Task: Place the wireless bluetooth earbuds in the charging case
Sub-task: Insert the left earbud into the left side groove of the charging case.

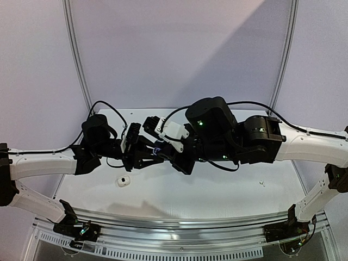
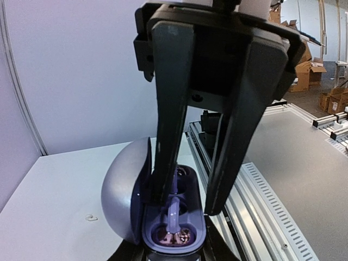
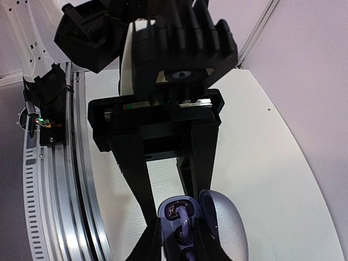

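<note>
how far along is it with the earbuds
Done: two purple earbuds sit in the open purple case. In hand: the left gripper holds that case; the right gripper, jaws apart, is over it. Left: the white case lies on the table, and a white speck there may be another earbud.

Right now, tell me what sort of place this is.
Probably a robotics lab or workshop: a white tabletop edged by slotted aluminium rail, plain pale partition walls, and stacked brown cardboard boxes beyond.

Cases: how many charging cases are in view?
2. A purple case, lid open, is held above the table. A white case lies on the table's left half. More may be hidden.
</note>
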`<state>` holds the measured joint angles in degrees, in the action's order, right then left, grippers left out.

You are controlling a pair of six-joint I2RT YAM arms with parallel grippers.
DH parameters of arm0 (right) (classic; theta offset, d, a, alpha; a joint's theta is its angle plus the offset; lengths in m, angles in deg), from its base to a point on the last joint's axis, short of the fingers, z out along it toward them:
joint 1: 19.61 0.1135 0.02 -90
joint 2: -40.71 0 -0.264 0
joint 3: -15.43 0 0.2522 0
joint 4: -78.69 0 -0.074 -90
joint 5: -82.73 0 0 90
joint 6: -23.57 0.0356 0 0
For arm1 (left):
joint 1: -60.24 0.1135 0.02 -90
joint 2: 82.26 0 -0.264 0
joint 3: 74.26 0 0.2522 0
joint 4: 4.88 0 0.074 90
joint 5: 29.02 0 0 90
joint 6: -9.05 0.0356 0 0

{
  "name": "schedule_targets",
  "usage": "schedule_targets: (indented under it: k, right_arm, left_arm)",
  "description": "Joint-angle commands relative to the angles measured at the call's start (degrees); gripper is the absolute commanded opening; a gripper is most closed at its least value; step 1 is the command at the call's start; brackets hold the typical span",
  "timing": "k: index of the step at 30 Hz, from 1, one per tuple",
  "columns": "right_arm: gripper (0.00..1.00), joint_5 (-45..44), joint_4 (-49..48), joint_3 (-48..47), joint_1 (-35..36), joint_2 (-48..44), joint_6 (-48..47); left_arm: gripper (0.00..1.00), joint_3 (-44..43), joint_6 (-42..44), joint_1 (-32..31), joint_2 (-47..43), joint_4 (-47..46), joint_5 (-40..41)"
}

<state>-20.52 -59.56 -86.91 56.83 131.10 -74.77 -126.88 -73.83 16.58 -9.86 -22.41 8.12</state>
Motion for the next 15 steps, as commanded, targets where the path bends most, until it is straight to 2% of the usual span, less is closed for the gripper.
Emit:
schedule_targets:
  k: [1, 8, 15]
  right_arm:
    - [0.22, -1.0, 2.9, -2.3, -0.1, 0.6, 0.5]
    - [0.27, -1.2, 2.9, -5.2, 0.2, -0.4, 0.4]
    - [0.33, 6.7, -7.6, -5.4, 0.4, -3.5, 1.0]
  left_arm:
    - [0.0, -0.8, -0.2, 0.3, 0.2, -1.3, 0.1]
    - [0.0, -0.8, -0.4, 0.3, 0.3, -0.9, 0.6]
    - [0.0, -0.6, 0.6, 0.4, 0.2, 0.5, 1.5]
